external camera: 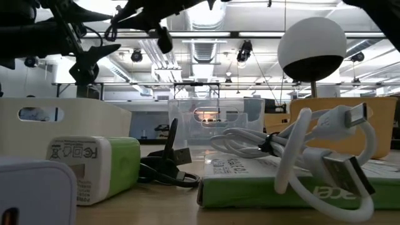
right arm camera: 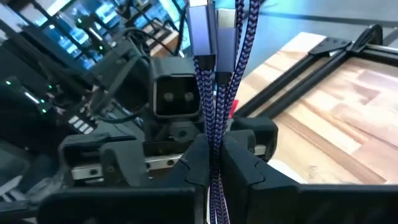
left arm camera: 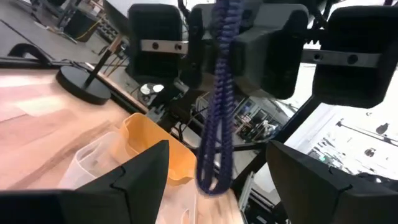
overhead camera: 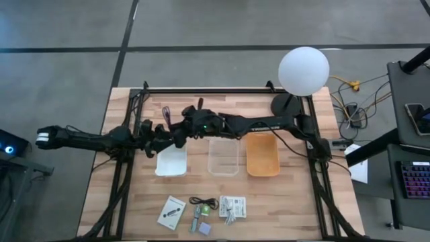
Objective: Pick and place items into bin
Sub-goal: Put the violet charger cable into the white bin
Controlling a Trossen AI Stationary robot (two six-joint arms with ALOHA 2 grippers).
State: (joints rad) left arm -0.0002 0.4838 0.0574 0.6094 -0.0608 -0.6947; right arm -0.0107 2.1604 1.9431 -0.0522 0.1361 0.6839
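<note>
A blue-purple braided cable [right arm camera: 225,74] is folded into a bundle, with its two plugs [right arm camera: 202,31] at one end. My right gripper [right arm camera: 216,149] is shut on it, above the table just beyond the white bin [overhead camera: 171,171]. My left gripper [left arm camera: 217,152] is open and faces the right one. Its two fingers stand on either side of the cable's hanging loop [left arm camera: 211,177] without touching it. On the near part of the table lie a white card [overhead camera: 172,212], a coiled black cable [overhead camera: 203,201], a white packet with a white cable [overhead camera: 232,206], a green piece [overhead camera: 204,211] and a small cube [overhead camera: 205,228]. My right gripper pinches the braided cable between its two fingers, across several strands [right arm camera: 217,127] of the folded bundle. The plug ends stick out past the fingertips. On the other side the folded loop [left arm camera: 214,168] hangs free below the gripper, lifted clear of the table.
Three bins stand in a row at mid-table: the white one, a clear one [overhead camera: 224,169] and an orange one [overhead camera: 263,171]. A lamp with a white globe [overhead camera: 304,69] and a black base stands at the far right. Black frame rails run along both table sides.
</note>
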